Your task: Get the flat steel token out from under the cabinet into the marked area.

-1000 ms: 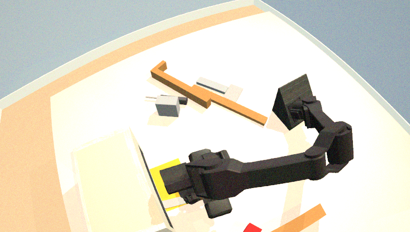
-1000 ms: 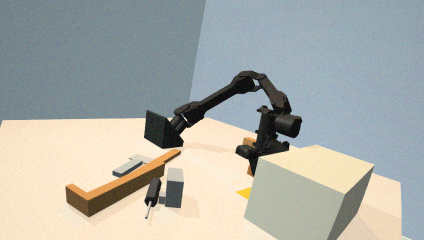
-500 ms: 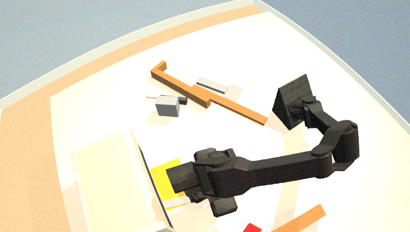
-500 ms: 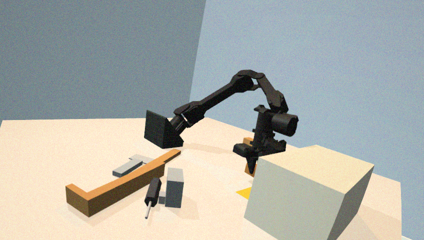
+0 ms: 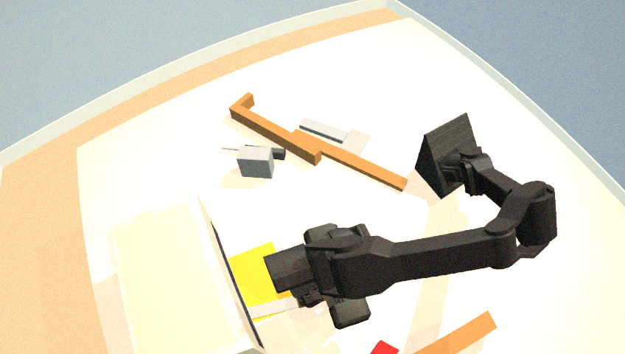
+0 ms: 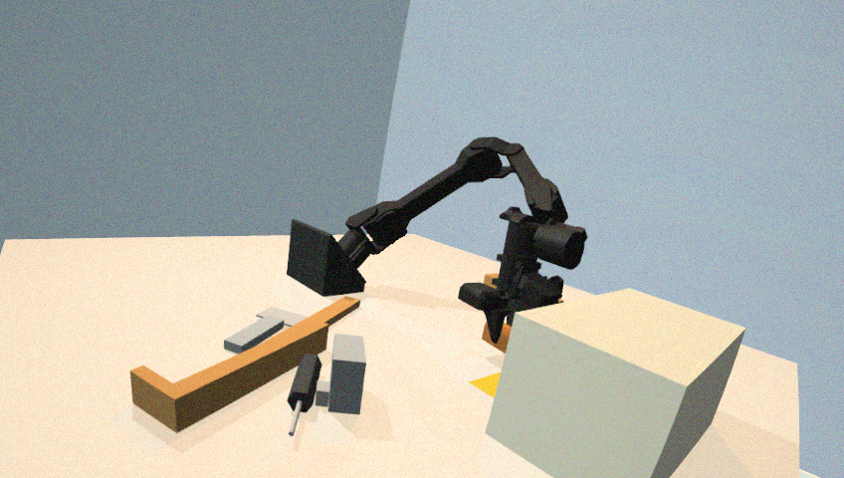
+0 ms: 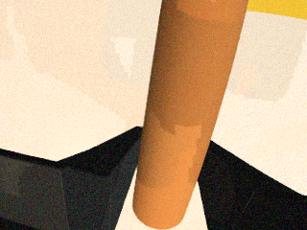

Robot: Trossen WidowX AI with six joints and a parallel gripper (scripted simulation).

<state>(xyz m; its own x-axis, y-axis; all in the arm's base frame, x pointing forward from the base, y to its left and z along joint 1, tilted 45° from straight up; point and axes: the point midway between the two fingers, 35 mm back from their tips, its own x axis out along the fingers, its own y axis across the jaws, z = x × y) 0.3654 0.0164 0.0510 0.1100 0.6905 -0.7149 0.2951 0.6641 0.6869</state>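
The pale cabinet (image 5: 171, 280) (image 6: 580, 378) stands beside the yellow marked area (image 5: 250, 273) (image 6: 488, 384) (image 7: 283, 7). My gripper (image 7: 169, 138) (image 6: 503, 333) points down low in front of the cabinet and is shut on the round orange handle (image 7: 194, 86) (image 6: 488, 335) of a tool. A flat pale grey blade (image 5: 271, 308) reaches from the gripper across the near part of the yellow area to the cabinet's front edge. Its far end is out of sight there. The steel token is not visible in any view.
A long orange hooked bar (image 5: 267, 127) (image 6: 248, 366), a grey block (image 5: 255, 163) (image 6: 347, 372), a screwdriver (image 5: 278, 153) (image 6: 305, 381) and a flat grey piece (image 5: 323, 129) (image 6: 254, 335) lie to one side. A red piece (image 5: 384, 347) and another orange bar (image 5: 464, 334) lie at the opposite side.
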